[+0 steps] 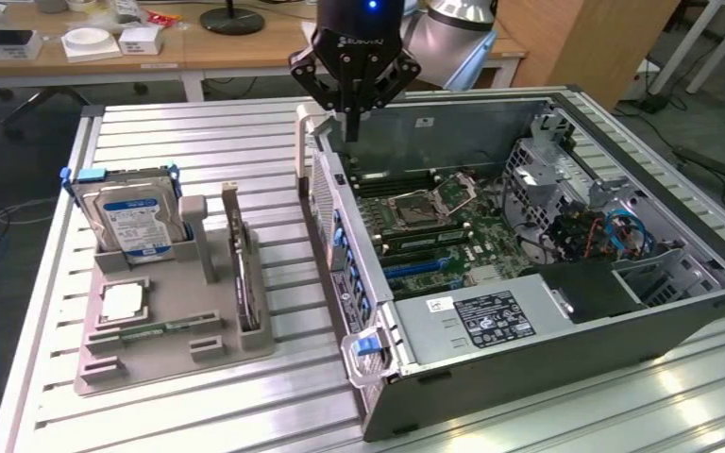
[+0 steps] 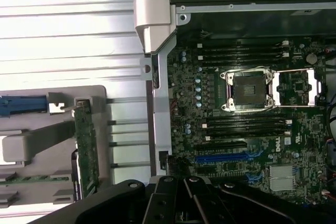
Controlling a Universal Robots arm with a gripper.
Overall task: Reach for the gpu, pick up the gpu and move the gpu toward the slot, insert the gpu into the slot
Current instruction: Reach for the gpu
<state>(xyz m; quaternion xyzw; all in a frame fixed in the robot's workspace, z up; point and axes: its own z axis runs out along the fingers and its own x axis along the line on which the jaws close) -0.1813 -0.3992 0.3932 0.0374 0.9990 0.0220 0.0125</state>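
The gripper [image 1: 350,130] is seen closed, with nothing held between its fingers. It is hung above the rear edge of the open computer case [image 1: 527,377], close to that edge's far corner. The gpu [image 1: 246,278] is found standing on its long edge in the grey holder [image 1: 148,363], along the holder's edge nearest the case, with its silvery bracket at the far end. It is well apart from the gripper and untouched. The holder is set on the slatted metal table [image 1: 211,142], toward the table's edge at the exterior view's left. A blue-labelled hard drive [image 1: 136,222] is held upright at the holder's far corner. The slot [image 1: 415,268], a long blue strip, is seen on the green motherboard [image 2: 184,87] inside the case, toward the board's near edge, just beside the power supply [image 1: 489,316]
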